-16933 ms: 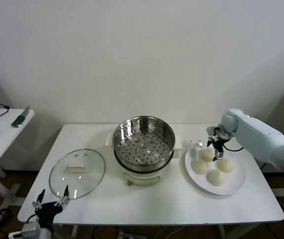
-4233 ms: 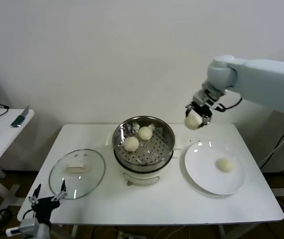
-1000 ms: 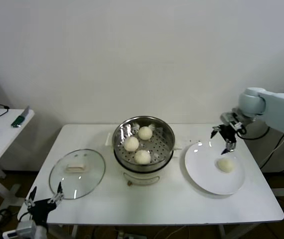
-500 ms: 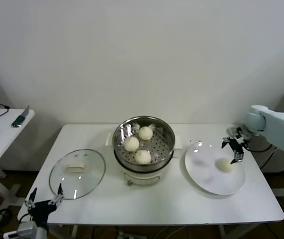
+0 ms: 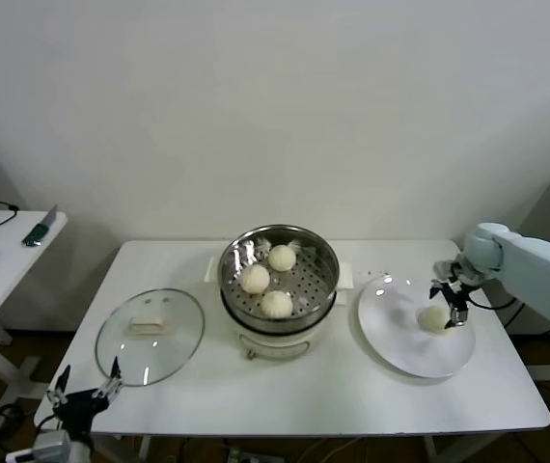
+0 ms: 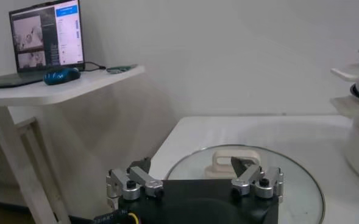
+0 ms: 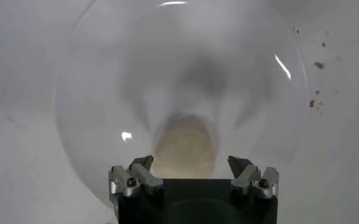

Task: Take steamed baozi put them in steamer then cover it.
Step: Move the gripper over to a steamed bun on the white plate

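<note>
Right gripper: centre right of the head view, jaws spread, straddling the last baozi on the white plate.
Steamer: mid-frame, three buns inside.
Cover: lower left on the bench.
Left gripper: parked, jaws spread.
Risk: an off-centre pinch could squash the soft bun or roll it off the plate.
</note>
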{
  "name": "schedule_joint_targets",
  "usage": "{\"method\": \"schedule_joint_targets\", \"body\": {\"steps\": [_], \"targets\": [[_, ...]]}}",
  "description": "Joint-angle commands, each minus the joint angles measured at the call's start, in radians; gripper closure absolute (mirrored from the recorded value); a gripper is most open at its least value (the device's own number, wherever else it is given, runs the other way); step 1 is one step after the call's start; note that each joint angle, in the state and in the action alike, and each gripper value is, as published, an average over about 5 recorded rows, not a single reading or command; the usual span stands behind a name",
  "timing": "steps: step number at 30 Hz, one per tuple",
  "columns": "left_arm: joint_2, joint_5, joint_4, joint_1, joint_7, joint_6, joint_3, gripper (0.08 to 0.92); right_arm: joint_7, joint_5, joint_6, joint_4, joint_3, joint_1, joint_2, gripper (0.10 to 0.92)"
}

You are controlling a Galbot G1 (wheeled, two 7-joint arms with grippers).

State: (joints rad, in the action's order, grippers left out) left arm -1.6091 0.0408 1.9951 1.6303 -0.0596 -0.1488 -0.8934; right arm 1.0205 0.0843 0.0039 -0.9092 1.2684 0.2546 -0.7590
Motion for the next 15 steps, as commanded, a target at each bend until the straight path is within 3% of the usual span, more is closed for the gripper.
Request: {"method": "schedule_joint_targets", "body": {"steps": [1, 10, 15], "targets": [[-0.005, 0.001, -0.002, 0.0, 0.0, 0.001, 0.001, 0.177, -0.001, -0.034, -0.004, 0.041, -0.054, -0.055, -0.014, 0.203], [-0.005, 0.002, -0.003, -0.004, 0.0, 0.0, 0.001, 0.177, 0.001, -0.056, -0.001, 0.058, -0.068, -0.065, -0.027, 0.207], [-0.005, 0.002, -0.002, -0.004, -0.001, -0.001, 0.001, 0.177, 0.006, -0.059, -0.001, 0.05, -0.073, -0.073, -0.028, 0.252]]}}
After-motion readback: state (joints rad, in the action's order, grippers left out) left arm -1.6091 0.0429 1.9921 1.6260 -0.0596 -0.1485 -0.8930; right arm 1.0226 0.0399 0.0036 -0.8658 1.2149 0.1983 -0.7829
